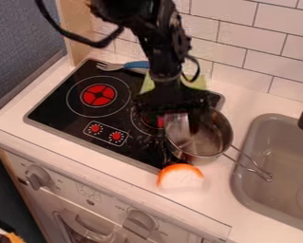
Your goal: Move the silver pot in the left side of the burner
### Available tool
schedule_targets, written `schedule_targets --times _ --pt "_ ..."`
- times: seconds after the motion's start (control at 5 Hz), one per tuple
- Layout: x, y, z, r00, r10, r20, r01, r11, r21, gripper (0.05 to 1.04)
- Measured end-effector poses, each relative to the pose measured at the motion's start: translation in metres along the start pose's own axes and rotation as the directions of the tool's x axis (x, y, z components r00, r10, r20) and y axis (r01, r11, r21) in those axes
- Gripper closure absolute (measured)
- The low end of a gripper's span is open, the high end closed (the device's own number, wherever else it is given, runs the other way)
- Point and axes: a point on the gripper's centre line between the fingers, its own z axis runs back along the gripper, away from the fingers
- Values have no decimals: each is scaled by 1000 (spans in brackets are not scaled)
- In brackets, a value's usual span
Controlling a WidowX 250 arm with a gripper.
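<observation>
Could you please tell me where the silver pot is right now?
In the camera view, the silver pot sits right of centre, at the stove's right end, between the orange-rimmed item and the sink.

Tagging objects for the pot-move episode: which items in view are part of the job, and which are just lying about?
Part of the job:
- silver pot, at the stove's right edge
- left burner, the likely target
- gripper, at the pot

Just lying about:
- blue-handled fork
- green item behind the gripper
- orange-and-white item in front of the pot
</observation>
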Motion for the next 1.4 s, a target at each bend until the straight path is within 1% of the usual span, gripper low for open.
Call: schedule_targets --times 0.2,0.4,0.6,0.8,1.0,1.2,1.4 --pt "0 0 -6 1000 0 -11 0 1000 6 138" --pt "2 1 -12 1000 -5 -6 5 1000 5 423" --pt "3 0 -13 1000 1 6 -1 1000 6 712" --pt "3 -1 -13 1000 -12 8 12 1000 6 913" --pt "1 -3 -14 1000 -19 13 20 1000 -3 1001" --pt "1 -3 -14 1000 -18 19 18 1000 2 1005" --pt "2 -6 -5 998 -36 52 37 999 -12 1005"
